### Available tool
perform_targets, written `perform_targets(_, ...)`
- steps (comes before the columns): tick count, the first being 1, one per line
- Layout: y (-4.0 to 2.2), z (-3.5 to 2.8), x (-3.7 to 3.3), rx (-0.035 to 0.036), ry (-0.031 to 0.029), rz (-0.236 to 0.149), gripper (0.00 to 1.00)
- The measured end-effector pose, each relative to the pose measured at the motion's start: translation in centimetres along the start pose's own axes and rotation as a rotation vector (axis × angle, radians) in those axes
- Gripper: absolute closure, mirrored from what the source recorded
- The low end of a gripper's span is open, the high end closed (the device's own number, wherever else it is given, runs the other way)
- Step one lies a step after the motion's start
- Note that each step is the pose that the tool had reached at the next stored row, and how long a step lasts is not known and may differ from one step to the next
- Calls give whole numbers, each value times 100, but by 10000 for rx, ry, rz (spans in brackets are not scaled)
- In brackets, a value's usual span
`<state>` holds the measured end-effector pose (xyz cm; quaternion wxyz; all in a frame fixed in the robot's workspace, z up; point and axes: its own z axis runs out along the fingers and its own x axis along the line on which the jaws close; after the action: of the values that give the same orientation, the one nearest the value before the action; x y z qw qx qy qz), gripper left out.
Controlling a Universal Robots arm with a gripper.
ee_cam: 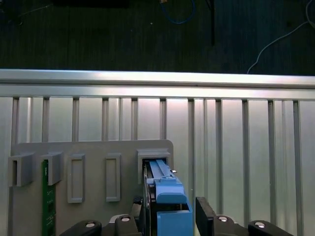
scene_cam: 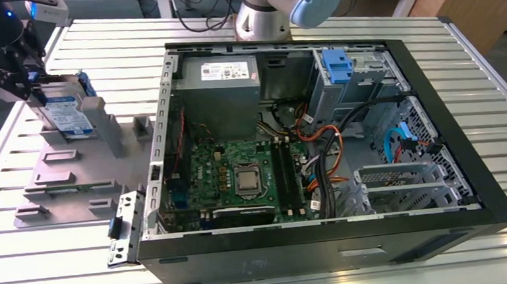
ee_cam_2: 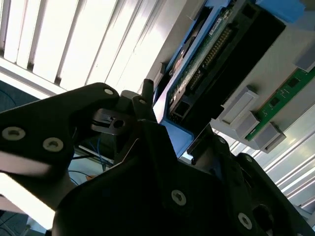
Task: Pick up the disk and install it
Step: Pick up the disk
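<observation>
In the first wrist view the gripper sits astride the upper edge of the disk, one black jaw on each side of its blue bracket. Whether it is clamped or just clear of the disk I cannot tell. The disk stands on edge in a slot of the grey holder plate, which lies on the slatted metal counter. A green circuit strip stands in another slot of that plate, well apart from the disk. In the exterior view the disk's labelled face shows below the gripper at the exterior view's left. The open computer case lies on its side just beside the holder plate, with the grey power-supply box at its far end and a blue latch piece in the bay beside it.
</observation>
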<state>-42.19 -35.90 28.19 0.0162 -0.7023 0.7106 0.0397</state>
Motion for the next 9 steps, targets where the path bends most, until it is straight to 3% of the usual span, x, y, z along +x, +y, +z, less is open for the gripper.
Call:
perform_targets(5,0,0,0,0,-2,0,63)
perform_targets(9,0,0,0,0,-1,0,63)
